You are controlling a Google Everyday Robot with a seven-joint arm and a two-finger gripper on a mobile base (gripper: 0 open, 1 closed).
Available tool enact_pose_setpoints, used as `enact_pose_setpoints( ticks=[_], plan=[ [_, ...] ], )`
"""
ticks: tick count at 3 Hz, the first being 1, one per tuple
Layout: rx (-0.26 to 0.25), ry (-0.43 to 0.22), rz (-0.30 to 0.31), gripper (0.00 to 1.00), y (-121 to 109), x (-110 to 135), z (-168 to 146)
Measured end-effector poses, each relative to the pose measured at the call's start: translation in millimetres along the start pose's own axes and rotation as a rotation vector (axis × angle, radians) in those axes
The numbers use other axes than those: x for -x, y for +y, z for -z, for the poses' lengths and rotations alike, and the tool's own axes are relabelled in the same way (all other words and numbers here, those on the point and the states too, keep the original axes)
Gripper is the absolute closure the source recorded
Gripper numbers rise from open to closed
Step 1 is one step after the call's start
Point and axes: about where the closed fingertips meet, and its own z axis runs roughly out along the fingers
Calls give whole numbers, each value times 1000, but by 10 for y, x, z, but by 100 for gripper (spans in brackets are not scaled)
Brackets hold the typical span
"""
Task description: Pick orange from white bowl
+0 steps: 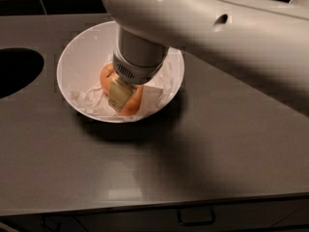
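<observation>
Dark grey bench (217, 149) carries the bowl (77, 57) just right of a round black hole (14, 71), and the orange (107, 79) sits near the bowl's middle, bedded on crumpled paper (91, 100) that likely keeps it from rolling. Reaching in from the bowl's upper right, the arm (217, 28) points the gripper (120, 92) down at a slant over the fruit. One of its fingers (118, 96) lies flat against the orange's near side with the other hidden behind, but they are still wide apart, not clamped on it.
</observation>
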Motion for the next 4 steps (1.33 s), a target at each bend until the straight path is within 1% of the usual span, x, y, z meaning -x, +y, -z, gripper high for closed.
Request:
enact_pose_setpoints(
  ticks=[1,2,4],
  plan=[
    [-5,2,-12,31,-3,-23,-46],
    [-11,11,-31,29,-2,-71,-117],
    [6,25,-1,30,-18,22,-303]
  ],
)
